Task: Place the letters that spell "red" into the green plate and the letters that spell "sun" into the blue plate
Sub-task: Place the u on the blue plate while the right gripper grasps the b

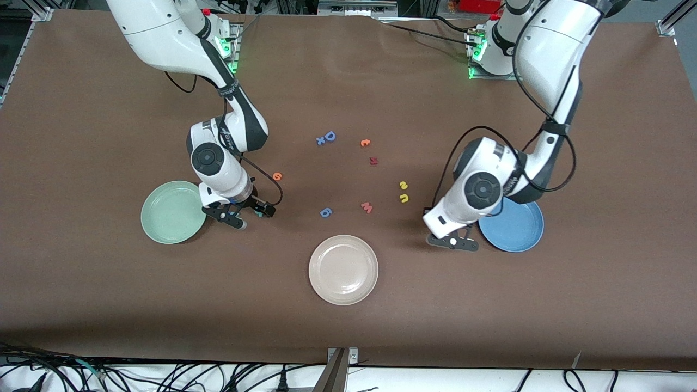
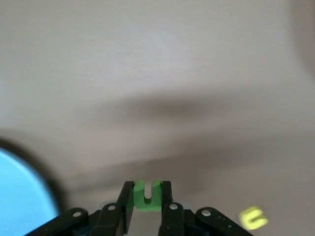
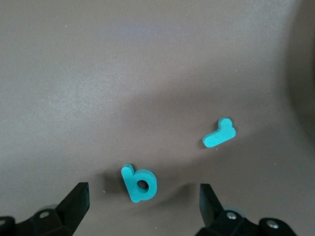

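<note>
The right gripper (image 3: 142,206) hangs low beside the round pale mint-green plate (image 1: 163,223), its jaws spread wide and empty. Between them on the brown table (image 1: 81,136) lies the small teal foam "b" (image 3: 139,183); the thin teal foam "r" (image 3: 219,133) sits just outside one finger. Both look light, soft and flat, best pinched across the edges. The left gripper (image 2: 147,209) hovers beside the round plain blue plate (image 1: 517,228), jaws clamped on the little green foam "n" (image 2: 147,195), held by its sides.
</note>
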Robot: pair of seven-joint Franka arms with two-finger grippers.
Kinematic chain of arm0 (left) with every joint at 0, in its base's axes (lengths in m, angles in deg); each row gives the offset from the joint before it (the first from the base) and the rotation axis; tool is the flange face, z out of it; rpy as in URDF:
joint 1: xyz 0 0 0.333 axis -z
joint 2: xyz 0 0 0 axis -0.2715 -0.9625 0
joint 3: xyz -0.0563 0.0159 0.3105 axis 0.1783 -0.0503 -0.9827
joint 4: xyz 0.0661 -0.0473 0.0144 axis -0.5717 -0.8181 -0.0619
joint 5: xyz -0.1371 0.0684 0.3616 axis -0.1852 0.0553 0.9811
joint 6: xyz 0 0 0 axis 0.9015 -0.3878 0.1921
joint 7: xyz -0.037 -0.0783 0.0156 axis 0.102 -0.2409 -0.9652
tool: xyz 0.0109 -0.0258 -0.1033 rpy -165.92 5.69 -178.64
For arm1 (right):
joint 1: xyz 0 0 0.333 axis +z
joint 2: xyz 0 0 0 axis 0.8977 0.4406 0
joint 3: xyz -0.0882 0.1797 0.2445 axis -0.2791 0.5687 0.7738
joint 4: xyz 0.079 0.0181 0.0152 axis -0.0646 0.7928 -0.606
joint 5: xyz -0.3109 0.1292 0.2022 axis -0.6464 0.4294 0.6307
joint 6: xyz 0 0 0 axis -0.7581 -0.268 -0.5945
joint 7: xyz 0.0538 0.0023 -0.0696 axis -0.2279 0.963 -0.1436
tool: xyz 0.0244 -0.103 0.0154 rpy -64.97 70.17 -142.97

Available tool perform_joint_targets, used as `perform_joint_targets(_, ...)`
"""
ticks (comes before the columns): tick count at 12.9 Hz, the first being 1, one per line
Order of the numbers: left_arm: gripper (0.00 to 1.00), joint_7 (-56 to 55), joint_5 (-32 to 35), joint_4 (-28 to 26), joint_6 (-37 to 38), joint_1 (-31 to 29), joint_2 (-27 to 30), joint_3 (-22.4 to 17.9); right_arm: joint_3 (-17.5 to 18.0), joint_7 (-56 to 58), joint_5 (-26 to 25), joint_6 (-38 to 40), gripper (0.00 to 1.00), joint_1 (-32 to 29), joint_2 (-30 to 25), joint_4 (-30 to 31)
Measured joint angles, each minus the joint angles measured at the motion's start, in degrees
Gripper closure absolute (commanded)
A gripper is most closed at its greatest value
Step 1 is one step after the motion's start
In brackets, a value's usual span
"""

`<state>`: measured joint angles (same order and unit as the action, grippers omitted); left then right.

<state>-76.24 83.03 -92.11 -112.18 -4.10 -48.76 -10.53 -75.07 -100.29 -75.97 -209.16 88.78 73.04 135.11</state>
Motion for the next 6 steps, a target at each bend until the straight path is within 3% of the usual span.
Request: perform_joint_targets(6,1.0,20.6,0.0,-0.1,0.7,-11.2,0.1,-0.2,-0.1,0.0,0.0,0.0,0.66,0.1,1.1,-0.7)
